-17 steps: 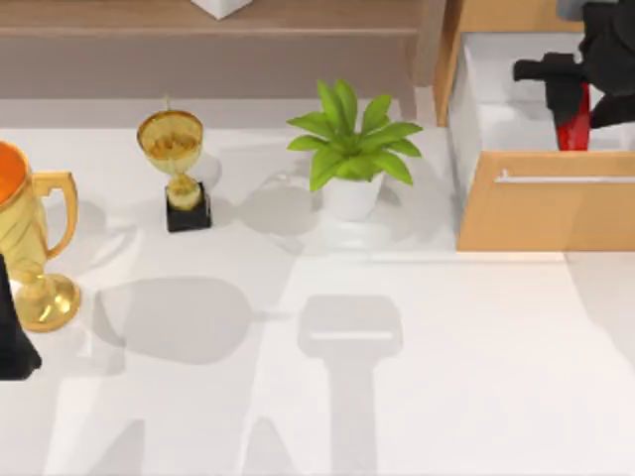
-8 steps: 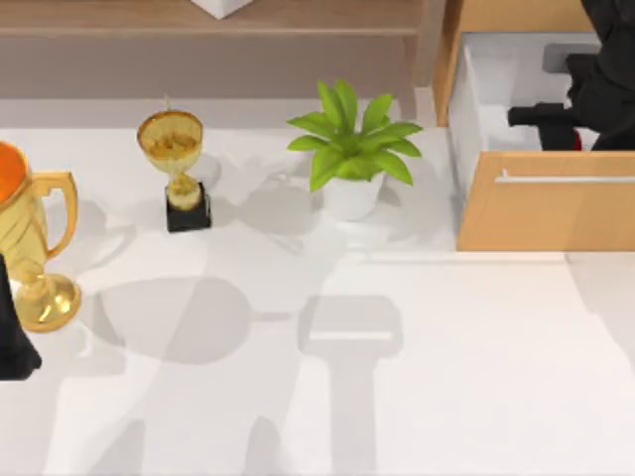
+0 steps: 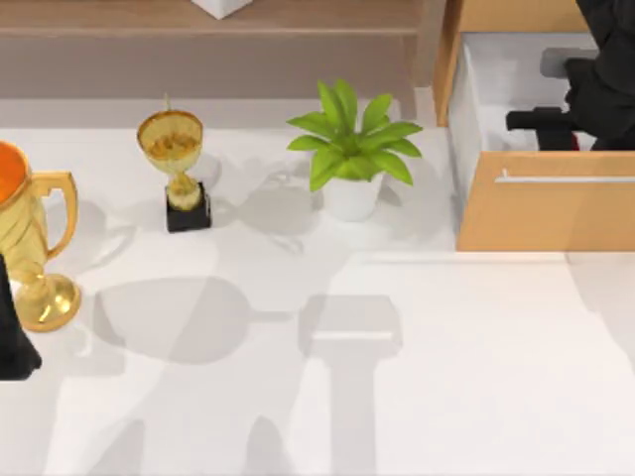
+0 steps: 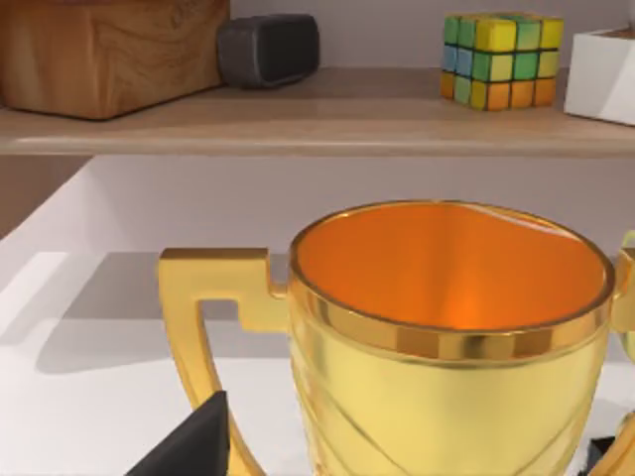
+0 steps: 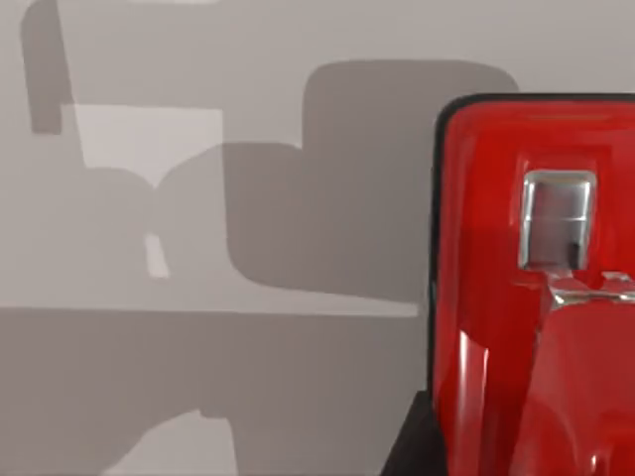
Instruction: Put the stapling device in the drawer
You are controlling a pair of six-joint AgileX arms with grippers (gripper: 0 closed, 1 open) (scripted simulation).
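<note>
The right claw [image 3: 571, 124] has dropped lower into the drawer [image 3: 546, 213] since a second ago. Back then the red stapling device [image 5: 536, 297] stuck up where the top view could see it. Now the black arm covers almost all of it there. In the last half second the claw has barely moved.

In the right wrist view the stapling device is big and close, right up against the claw, with the pale drawer floor behind it. I cannot tell if the claw is gripping it or has let go, because the fingers are hidden. I also cannot tell if it touches the floor yet.

What could go wrong? If the claw lets go while the stapling device is above the floor, it may fall, bounce and tip over. It sits close behind the front wall of the drawer, so a tilt could lean it on that wall. If the arm lifts while the fingers hold it, it comes back out.

The left claw [image 3: 15, 342] is parked at the left edge of the desk [image 3: 397, 397], beside the big gold cup [image 4: 446, 327].
</note>
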